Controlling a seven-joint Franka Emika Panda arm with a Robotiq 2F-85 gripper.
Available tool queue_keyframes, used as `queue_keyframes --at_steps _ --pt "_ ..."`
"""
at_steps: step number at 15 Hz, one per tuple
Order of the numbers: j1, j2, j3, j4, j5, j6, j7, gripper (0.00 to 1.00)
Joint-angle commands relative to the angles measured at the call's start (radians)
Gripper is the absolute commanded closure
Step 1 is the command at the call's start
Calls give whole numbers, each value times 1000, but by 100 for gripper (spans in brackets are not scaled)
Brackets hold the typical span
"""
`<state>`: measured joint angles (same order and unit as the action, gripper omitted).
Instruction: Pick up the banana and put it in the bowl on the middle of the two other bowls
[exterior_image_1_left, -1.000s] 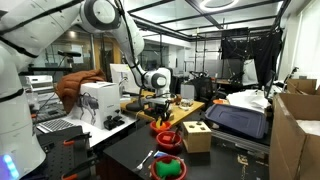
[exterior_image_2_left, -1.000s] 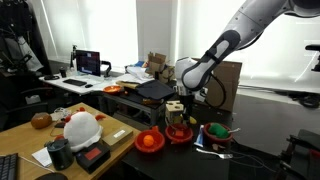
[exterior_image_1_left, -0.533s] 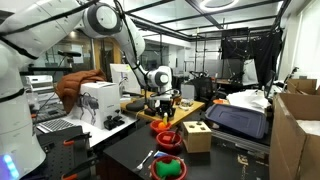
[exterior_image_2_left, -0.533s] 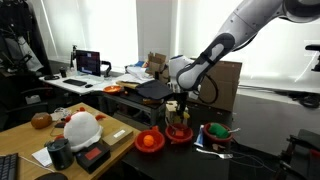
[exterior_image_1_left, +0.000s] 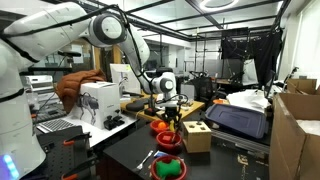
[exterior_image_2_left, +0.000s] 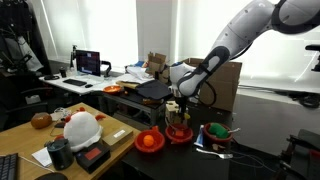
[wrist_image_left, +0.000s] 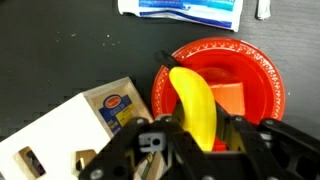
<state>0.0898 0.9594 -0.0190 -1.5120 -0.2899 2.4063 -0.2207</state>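
Yellow banana (wrist_image_left: 195, 105), pinched by the gripper (wrist_image_left: 199, 133), is now hanging over the bowl (wrist_image_left: 262, 68) after drifting across, so release looks near.

The arm (exterior_image_1_left: 108, 28) arches over and down, end effector (wrist_image_left: 200, 128) pointing downward, clamped on the banana (wrist_image_left: 190, 95).

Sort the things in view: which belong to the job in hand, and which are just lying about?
Job: banana, held in the pincer; red bowl below it; orange-red bowl; red bowl with a green toy in it.
Lying about: box; packet; laptop.
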Motion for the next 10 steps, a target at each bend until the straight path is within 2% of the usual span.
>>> queue_keyframes --at_steps 1,9,10 --pt "-23 20 30 50 4 17 -60 93" --pt "-55 58 30 80 -17 22 -179 93" --pt "-62 55 36 70 -19 32 -204 90"
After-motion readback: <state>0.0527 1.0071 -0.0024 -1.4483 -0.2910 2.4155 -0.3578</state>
